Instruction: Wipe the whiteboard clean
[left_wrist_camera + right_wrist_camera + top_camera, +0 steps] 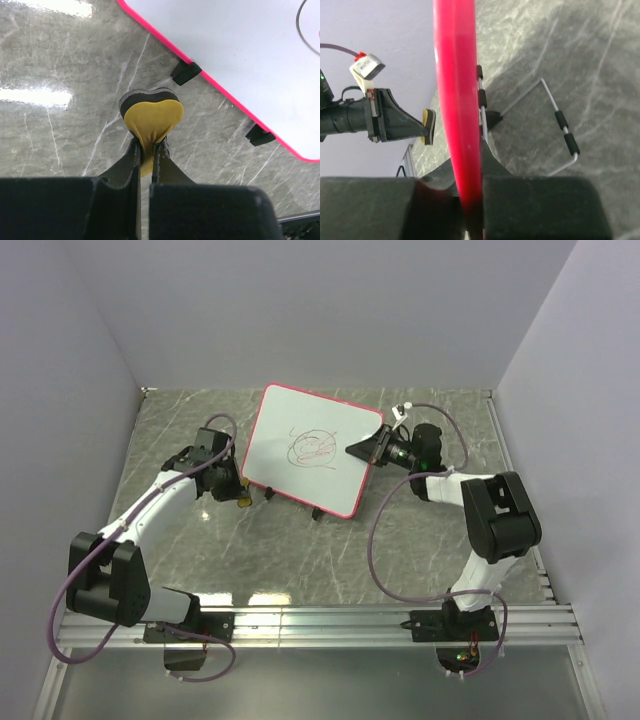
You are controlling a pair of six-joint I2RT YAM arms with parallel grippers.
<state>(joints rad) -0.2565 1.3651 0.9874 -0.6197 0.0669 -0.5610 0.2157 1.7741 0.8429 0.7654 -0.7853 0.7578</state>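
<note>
From where I stand, the whiteboard (285,420) sits propped at a tilt in the middle of the top view, with a red scribble (312,447) at its centre. The right gripper (372,448) is clamped on its right-hand edge, and in the right wrist view the pink frame (456,100) runs edge-on straight between the jaws. The left gripper (146,150) is squeezed tight on the yellow eraser (150,117), low beside the board's lower left corner and not touching it. My worry is the footing: two small black feet (186,73) and a thin wire stand (560,125) on a glossy, marbled stone table (200,560). A firm wipe could shove the board back or twist it out of that narrow edge pinch. The eraser looks like soft foam, pinched so hard that it bulges into a heart shape, with a dark layer behind the yellow. Held by its middle, it might fold or pop free under pressure. The board face looks smooth and hard, and its corners are rounded.
</note>
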